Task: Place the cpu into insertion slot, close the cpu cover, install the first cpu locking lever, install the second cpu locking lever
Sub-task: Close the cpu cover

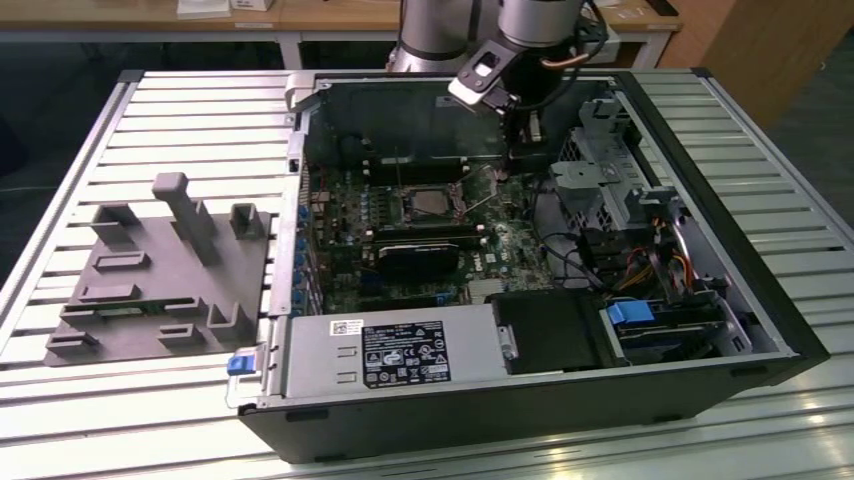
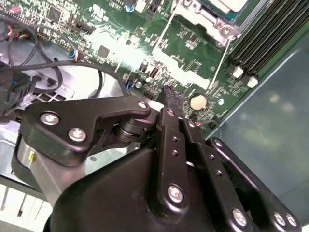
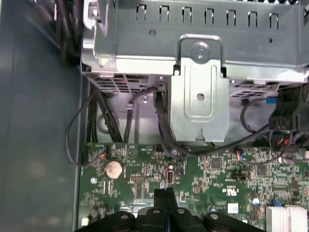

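An open computer case (image 1: 534, 425) lies on a slatted metal table (image 1: 160, 420), with a grey moulded fixture (image 1: 147, 270) close beside it at the exterior view's left. Nearest the front edge sits the power supply (image 1: 387, 350). Beyond it lies the green motherboard, with a black block (image 1: 420, 258). Just behind that, the cpu (image 1: 430, 202) rests in the insertion slot (image 1: 398, 205). In the second wrist view the cpu cover (image 2: 205, 15) frames its edge, and a thin wire lever (image 2: 217, 67) slants across the board. The gripper (image 3: 165, 195) hangs low over the board near a coin battery (image 3: 113, 168), fingers clenched together and empty. It stands between the slot and the metal drive cage (image 1: 607, 170), with cables close by.
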